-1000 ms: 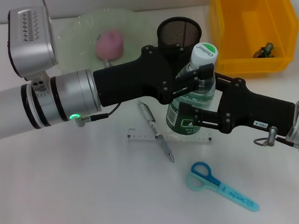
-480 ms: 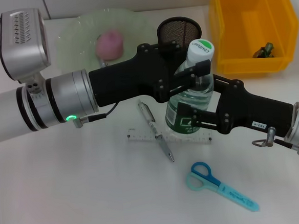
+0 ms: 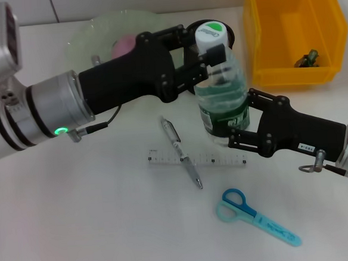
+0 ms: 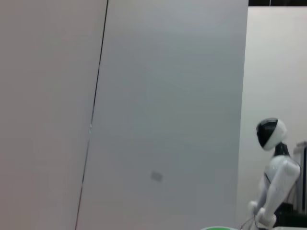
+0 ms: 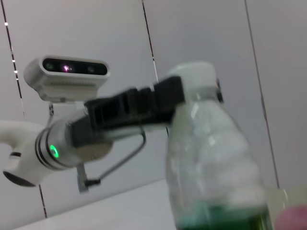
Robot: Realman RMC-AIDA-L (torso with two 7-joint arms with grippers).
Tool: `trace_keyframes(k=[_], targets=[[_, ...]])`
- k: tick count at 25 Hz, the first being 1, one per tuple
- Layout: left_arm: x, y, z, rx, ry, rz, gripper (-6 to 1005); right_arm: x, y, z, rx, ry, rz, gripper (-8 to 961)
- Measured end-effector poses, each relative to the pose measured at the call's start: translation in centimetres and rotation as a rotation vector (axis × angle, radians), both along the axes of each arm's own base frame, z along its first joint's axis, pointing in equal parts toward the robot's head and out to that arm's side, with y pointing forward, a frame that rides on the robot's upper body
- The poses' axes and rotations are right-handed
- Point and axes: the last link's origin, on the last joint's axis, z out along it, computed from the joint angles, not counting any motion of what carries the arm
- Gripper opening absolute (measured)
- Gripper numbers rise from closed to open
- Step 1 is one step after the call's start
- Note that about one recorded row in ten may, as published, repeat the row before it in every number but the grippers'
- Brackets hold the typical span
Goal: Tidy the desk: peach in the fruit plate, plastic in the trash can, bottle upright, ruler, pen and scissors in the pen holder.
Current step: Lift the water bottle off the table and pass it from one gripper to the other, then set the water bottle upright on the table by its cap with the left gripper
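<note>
Head view, step: lifting the water bottle (image 3: 220,88) away from the right claw with the left; it leans slightly over the desk (image 3: 97,231).
Head view, left claw (image 3: 213,51): clamped on the bottle neck under the cap, arm reaching across.
Head view, right claw (image 3: 236,129): open beside the labelled base.
Next move: set the base flat, then release.
Left wrist view: mostly wall.
Right wrist view: bottle close, left claw at its neck.

Head cam: high, angled fwd/down over the counter (image 3: 79,232), mid-range, both arms in frame. Left wrist cam: faces up/outward at wall panels, counter out of frame. Right wrist cam: close-range, tilted upward. Shared by head + right wrist: bottle (image 3: 220,85) (image 5: 216,167).
</note>
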Motion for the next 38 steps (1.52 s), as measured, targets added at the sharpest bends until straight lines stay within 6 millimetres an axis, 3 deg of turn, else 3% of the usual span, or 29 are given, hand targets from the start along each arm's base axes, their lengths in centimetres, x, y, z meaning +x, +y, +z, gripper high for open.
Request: trace_keyframes(k=[6,20,24,28,31,38], targets=[[0.5,0.2,1.9,0.018,-0.076,-0.015,439,0.4,0.1,-0.1,0.001,-0.023,-0.017,721],[0.2,0.2,3.1,0.048,-0.111,-0.01,439,1.5,-0.2,0.3,0.009,-0.045,-0.056,688],[-1.3,0.1,4.8,0.115,-0.142,0.041,439,2.2,-0.5,1.0,0.034,-0.037,-0.078,681],[-2.3,0.2,4.7,0.14,-0.118,0.088,439,2.9,-0.7,2.7,0.115,0.027,-0.128,681],[-4.1,0.2,4.4,0.194,-0.063,0.163,440,3.6,-0.9,4.0,0.19,0.078,-0.173,681],[-6.8,0.2,3.9,0.26,0.022,0.267,440,4.3,-1.0,5.0,0.254,0.108,-0.224,681]])
